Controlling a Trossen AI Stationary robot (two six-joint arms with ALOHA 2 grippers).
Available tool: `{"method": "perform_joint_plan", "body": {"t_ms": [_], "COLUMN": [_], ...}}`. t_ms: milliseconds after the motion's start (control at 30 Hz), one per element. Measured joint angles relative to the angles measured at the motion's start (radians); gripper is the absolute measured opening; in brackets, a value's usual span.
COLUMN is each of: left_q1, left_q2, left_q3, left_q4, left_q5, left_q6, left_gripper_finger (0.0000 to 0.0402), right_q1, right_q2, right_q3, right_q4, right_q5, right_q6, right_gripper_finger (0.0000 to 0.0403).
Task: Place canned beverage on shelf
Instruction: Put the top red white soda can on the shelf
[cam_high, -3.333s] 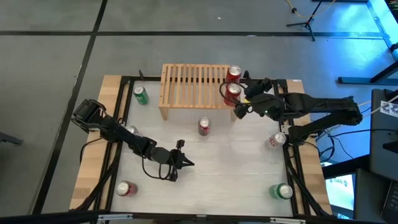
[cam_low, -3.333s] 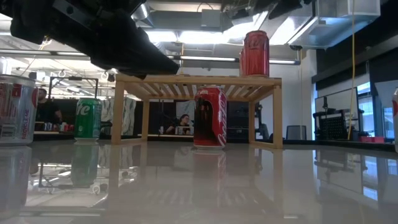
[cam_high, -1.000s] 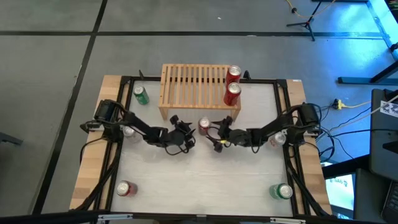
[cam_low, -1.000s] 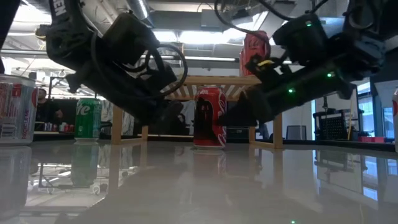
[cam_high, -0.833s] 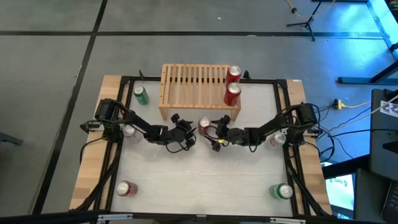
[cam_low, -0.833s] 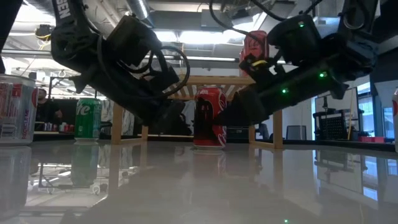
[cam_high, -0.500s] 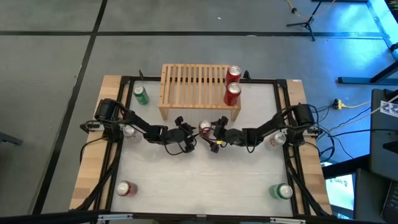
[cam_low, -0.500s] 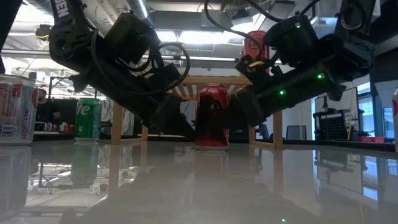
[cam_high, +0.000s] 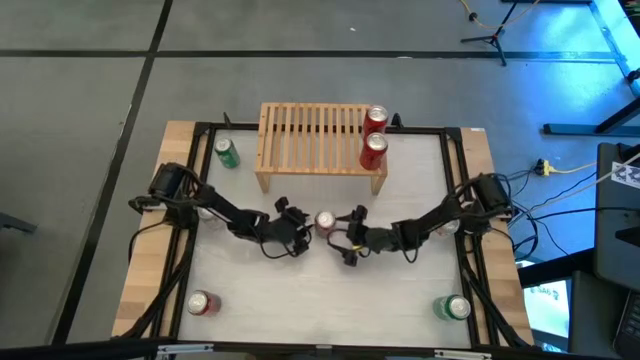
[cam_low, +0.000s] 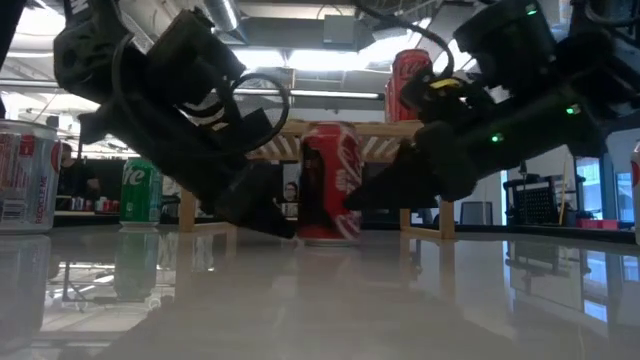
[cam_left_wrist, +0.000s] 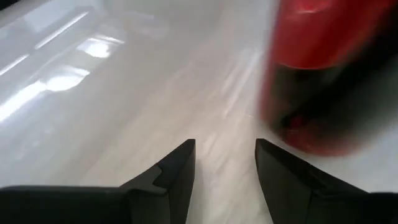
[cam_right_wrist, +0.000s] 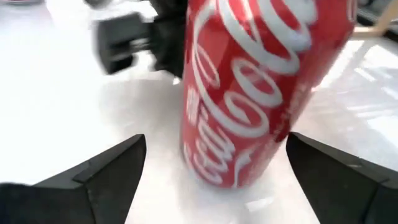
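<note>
While the red can (cam_high: 325, 221) stands at frame centre, the spread right gripper (cam_high: 347, 236) flanks it; the left gripper (cam_high: 294, 228), apparently open, sits beside it.

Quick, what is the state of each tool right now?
Left tool: open, empty, beside the red can.
Right tool: open wide, the red can between its fingers, not gripped.

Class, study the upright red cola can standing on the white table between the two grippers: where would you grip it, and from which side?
Grip the red cola can across its round side wall, near mid-height, coming in level from the right gripper side, whose open fingers already flank it. It stands upright, so a side grasp probably keeps it vertical for the slatted wooden shelf.
</note>
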Motion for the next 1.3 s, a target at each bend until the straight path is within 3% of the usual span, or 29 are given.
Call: {"method": "perform_joint_plan", "body": {"t_ms": [100, 233, 400, 533, 933, 1300], "left_q1": [-0.025, -0.07, -0.153, -0.187, -0.13, -0.079], "left_q2": [0.0, -0.034, -0.107, -0.111, -0.093, -0.093], "left_q3": [0.0, 0.0, 0.0, 0.0, 0.0, 0.0], "left_q4": [-0.018, -0.036, -0.059, -0.048, -0.036, -0.099], "left_q5": [-0.032, 0.05, 0.084, 0.029, 0.023, -0.011], "left_q6": [-0.076, -0.105, -0.069, -0.018, 0.093, 0.076], "left_gripper_finger": [0.0158, 0.0158, 0.0158, 0.0158, 0.0158, 0.0158], "right_q1": [0.018, 0.028, 0.025, 0.025, 0.015, 0.01], "right_q2": [0.0, 0.0, 0.0, 0.0, -0.001, -0.001], "right_q3": [0.0, 0.0, 0.0, 0.0, 0.095, 0.104], "right_q4": [0.0, -0.013, -0.022, -0.021, -0.061, -0.08], "right_q5": [-0.001, 0.034, 0.064, 0.091, 0.096, 0.066], "right_q6": [0.01, 0.008, 0.008, 0.004, -0.075, -0.051], "right_gripper_finger": [0.0381, 0.0381, 0.0381, 0.0381, 0.0381, 0.0381]}}
